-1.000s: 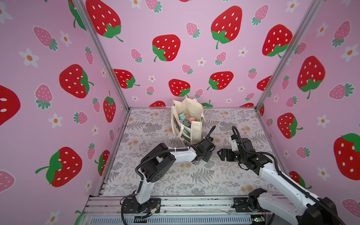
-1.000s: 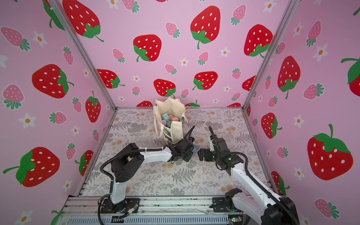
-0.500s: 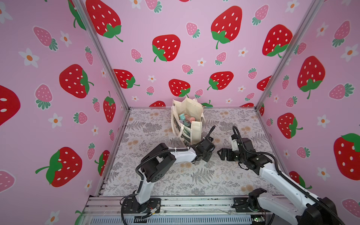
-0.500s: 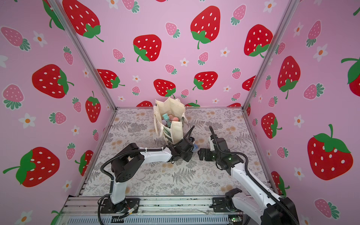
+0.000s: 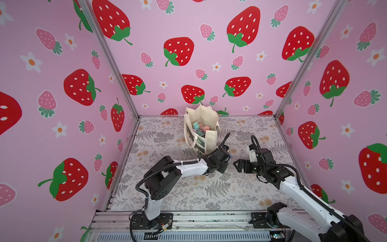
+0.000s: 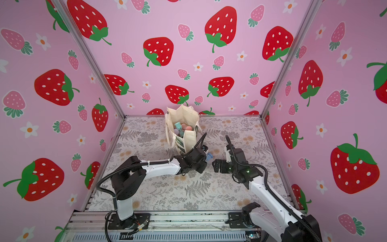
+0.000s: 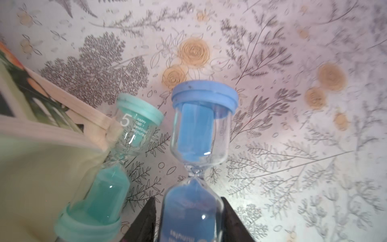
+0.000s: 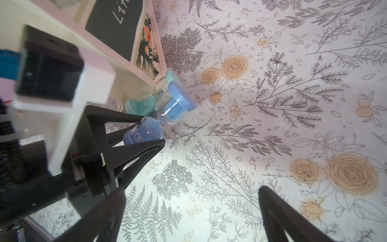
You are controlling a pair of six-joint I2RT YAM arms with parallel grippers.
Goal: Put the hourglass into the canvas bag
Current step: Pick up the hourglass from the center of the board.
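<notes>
A blue hourglass (image 7: 201,130) sits between the two fingers of my left gripper (image 7: 188,201). The jaws are shut on its lower bulb, and its capped end points away, low over the floral mat. The right wrist view shows the same grip on the blue hourglass (image 8: 176,104). A teal hourglass (image 7: 134,130) lies beside it, leaning on the bottom corner of the canvas bag (image 7: 41,157). The canvas bag (image 5: 210,140) stands upright and open just behind the left wrist. My right gripper (image 8: 191,189) hovers open and empty to the right of the left one, also seen as the right gripper (image 5: 237,164).
Several coloured hourglasses (image 5: 200,127) lie inside the bag. Pink strawberry walls (image 5: 62,125) close in the floral mat (image 5: 209,188) on three sides. The two arms' heads are close together in the middle, in front of the bag.
</notes>
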